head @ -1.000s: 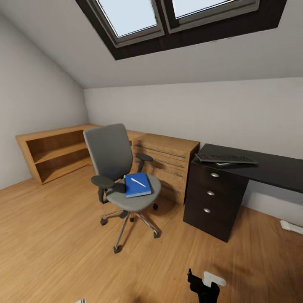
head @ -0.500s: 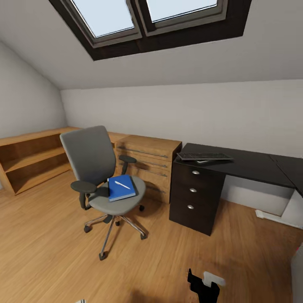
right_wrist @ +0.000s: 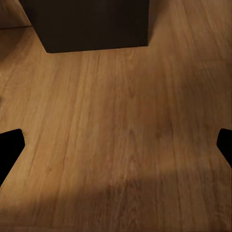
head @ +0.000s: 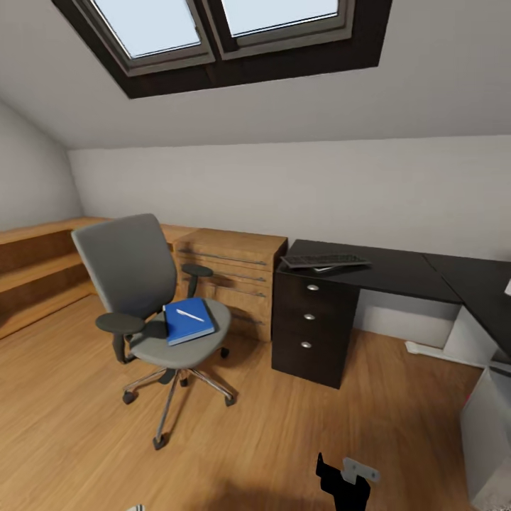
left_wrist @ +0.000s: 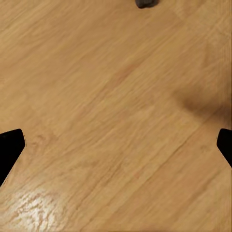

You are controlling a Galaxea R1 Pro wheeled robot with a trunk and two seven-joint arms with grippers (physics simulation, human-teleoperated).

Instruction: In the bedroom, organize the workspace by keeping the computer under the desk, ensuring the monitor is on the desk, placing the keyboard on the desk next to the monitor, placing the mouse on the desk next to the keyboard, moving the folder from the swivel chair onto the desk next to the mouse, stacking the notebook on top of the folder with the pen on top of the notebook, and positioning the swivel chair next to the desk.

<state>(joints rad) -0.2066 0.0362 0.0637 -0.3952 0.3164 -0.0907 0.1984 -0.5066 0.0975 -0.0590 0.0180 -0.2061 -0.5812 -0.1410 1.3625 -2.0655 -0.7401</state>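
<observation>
The floor is warm, faintly glossy wood planking. The swivel chair wears matt grey cloth over a shiny chrome base, while the desk looks smooth matt black with small metal knobs.

Desk cut off at right edge; notebook hidden or indiscernible.

The head camera has swung to the right: the swivel chair and the desk sit further left in the head view than before. The desk's right-hand wing and a white unit have come into view.
</observation>
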